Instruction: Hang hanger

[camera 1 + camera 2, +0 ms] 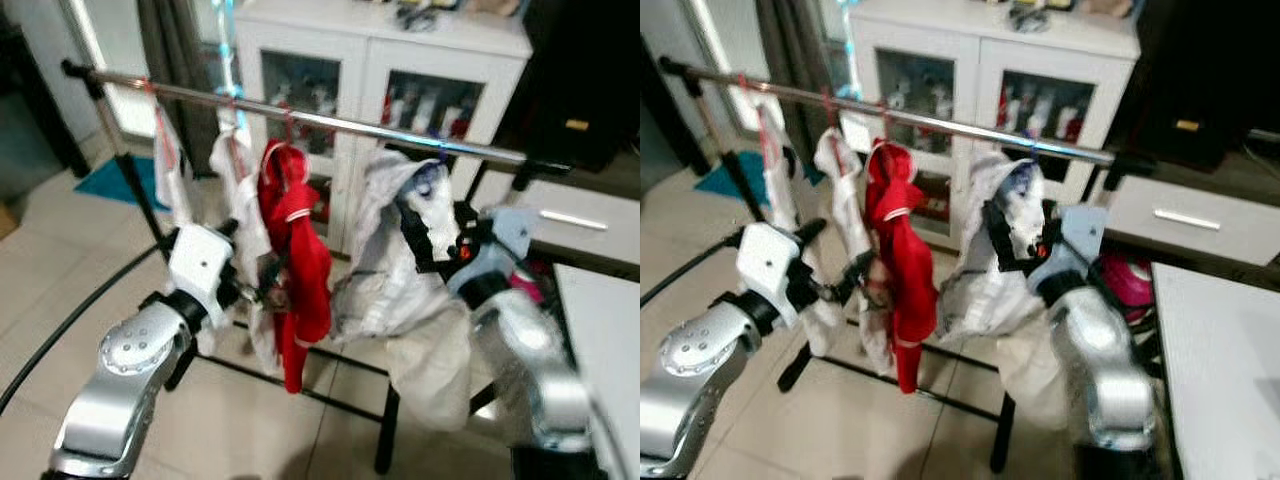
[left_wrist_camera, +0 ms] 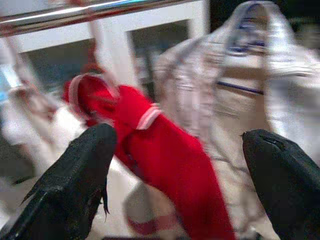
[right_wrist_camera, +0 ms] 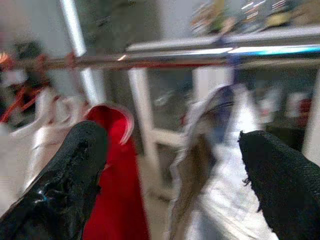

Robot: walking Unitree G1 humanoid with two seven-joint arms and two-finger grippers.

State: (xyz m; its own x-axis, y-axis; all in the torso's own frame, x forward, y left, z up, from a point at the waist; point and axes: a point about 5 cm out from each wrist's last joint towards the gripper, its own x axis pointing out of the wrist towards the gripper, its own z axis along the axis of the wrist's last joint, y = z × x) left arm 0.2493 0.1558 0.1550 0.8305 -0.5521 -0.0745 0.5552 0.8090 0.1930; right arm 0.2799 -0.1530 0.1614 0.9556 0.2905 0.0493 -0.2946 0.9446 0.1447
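Left eye view: a metal rail (image 1: 330, 122) carries a red garment (image 1: 295, 260) and, beside it, a white garment (image 1: 400, 270); the left gripper (image 1: 262, 290) sits below the rail at the red garment, the right gripper (image 1: 425, 235) against the white one. Left wrist view: fingers (image 2: 75, 185) spread apart, the red garment between them. Right wrist view: fingers (image 3: 65, 180) parted beneath the rail, empty. The hangers themselves are blurred but visible.

Head stereo pair looks down at the clothes rail (image 1: 300, 118); both wrist cameras face its garments close up.
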